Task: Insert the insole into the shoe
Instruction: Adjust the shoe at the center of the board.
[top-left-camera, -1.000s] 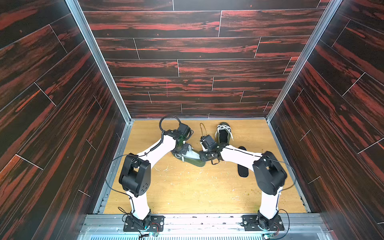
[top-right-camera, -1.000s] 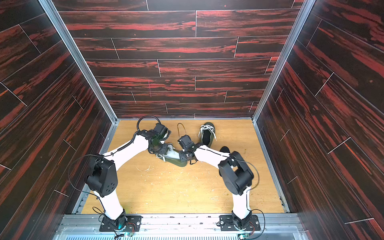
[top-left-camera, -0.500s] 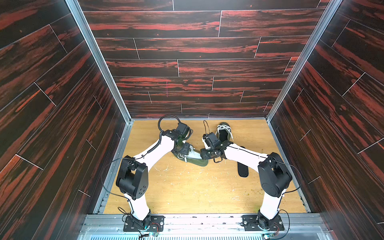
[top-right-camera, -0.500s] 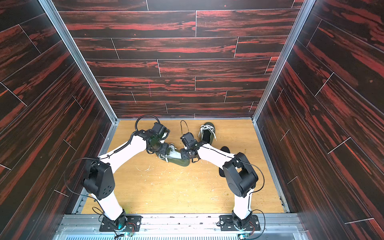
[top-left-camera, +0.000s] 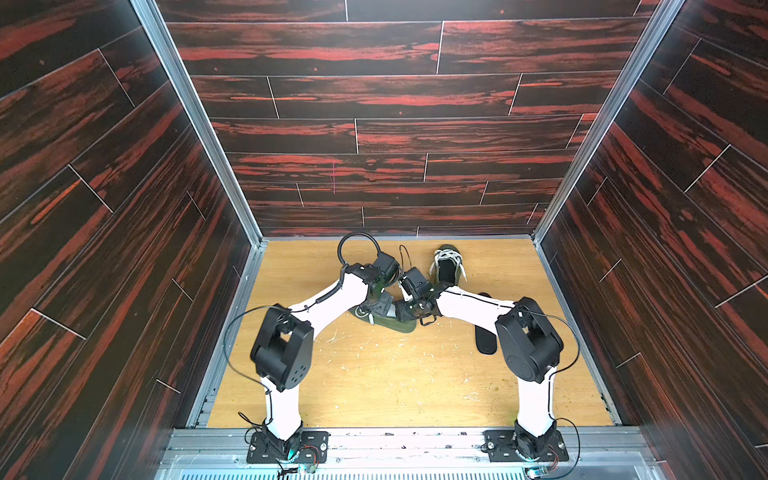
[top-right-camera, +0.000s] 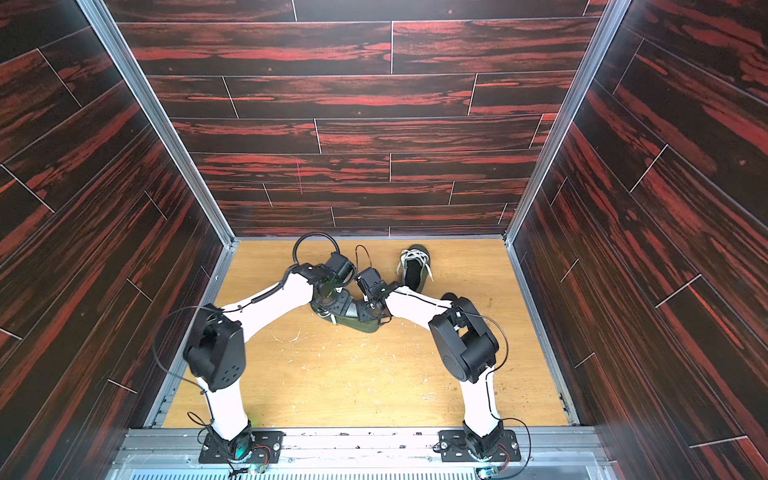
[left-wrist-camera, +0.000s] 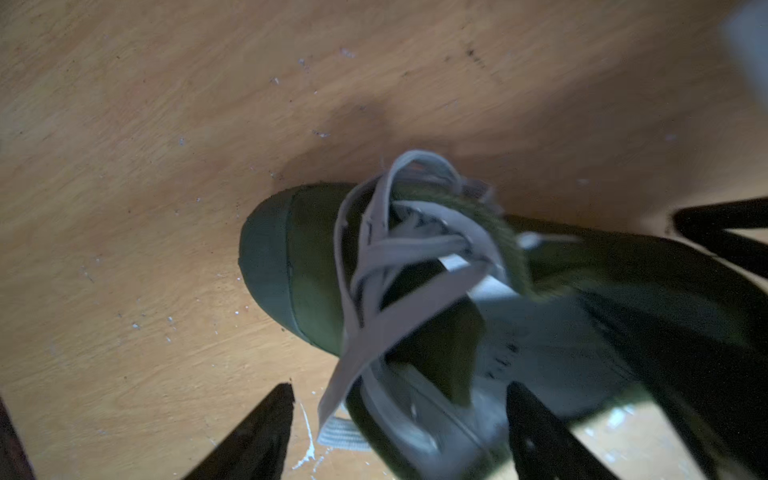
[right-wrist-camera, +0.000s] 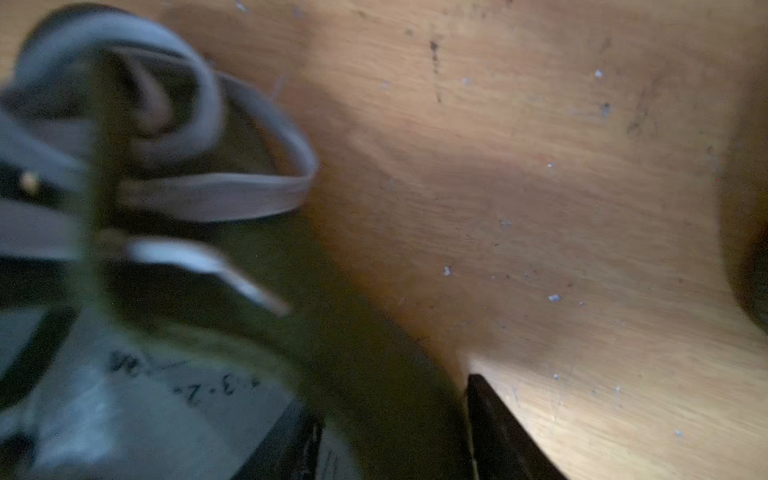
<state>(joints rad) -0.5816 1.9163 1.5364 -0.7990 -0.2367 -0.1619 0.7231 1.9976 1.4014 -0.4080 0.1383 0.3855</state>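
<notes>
Mid-table (top-left-camera: 374, 374), at shoe (top-left-camera: 401, 326): L jaws wide, R jaws can't tell. Black insole (top-left-camera: 485, 340) lies apart, frame right, so prob. not inserted yet.

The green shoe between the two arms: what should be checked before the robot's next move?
1. Green shoe resting on the table: ok.
2. Left tool open, straddling the shoe's side: ok.
3. Right tool gripping the shoe's wall: cannot tell.
4. Laces clear of the opening: not ok, they cross it.
5. Pale printed surface inside the shoe is a seated insole: cannot tell.
6. Black insole within reach: ok, on the table beside the right arm.
</notes>
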